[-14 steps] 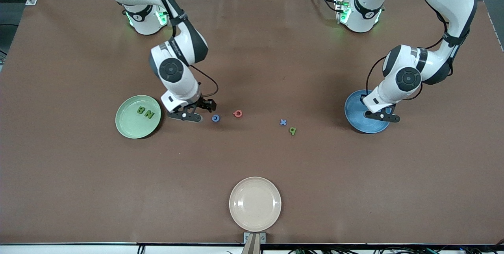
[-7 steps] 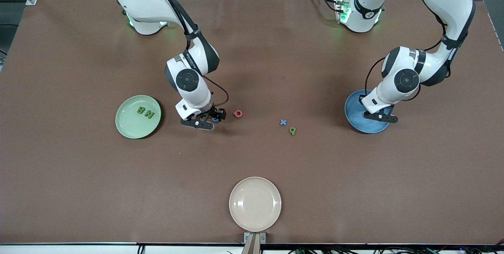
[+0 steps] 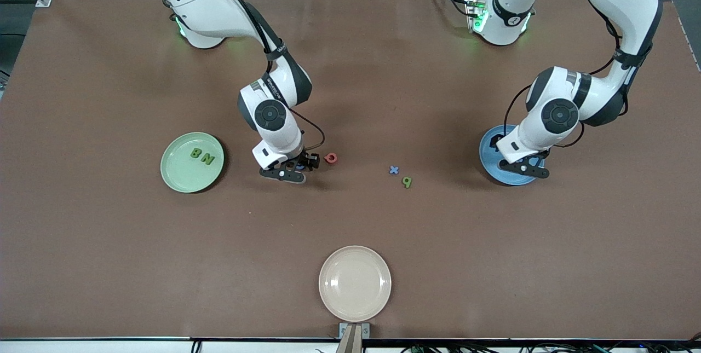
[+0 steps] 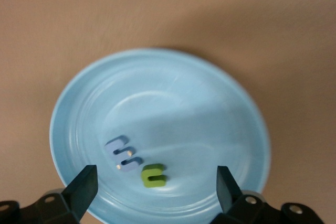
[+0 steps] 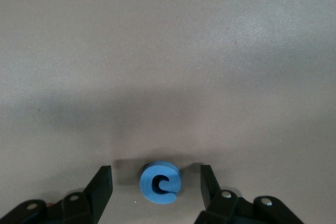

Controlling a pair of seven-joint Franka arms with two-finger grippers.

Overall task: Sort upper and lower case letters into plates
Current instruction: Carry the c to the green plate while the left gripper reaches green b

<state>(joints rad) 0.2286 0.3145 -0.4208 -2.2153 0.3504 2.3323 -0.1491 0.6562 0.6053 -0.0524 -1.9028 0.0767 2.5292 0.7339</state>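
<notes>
My right gripper [image 3: 290,169] is low over the table with its fingers open on either side of a small blue letter c [image 5: 160,183], a gap showing on both sides. My left gripper [image 3: 523,169] hangs open over the blue plate [image 3: 490,150]. In the left wrist view a pale blue letter [image 4: 123,155] and a green letter [image 4: 154,176] lie in that plate [image 4: 157,93], free of the fingers. The pale green plate [image 3: 181,178] holds a green B [image 3: 196,152] and N [image 3: 207,159].
A red letter [image 3: 330,158] lies just beside my right gripper toward the left arm's end. A blue x [image 3: 394,169] and a green letter [image 3: 407,181] lie mid-table. A cream plate [image 3: 355,283] sits at the table edge nearest the front camera.
My right gripper moved from beside the green plate to over the blue c, which it now straddles. My left hand shifted slightly over the blue plate.
</notes>
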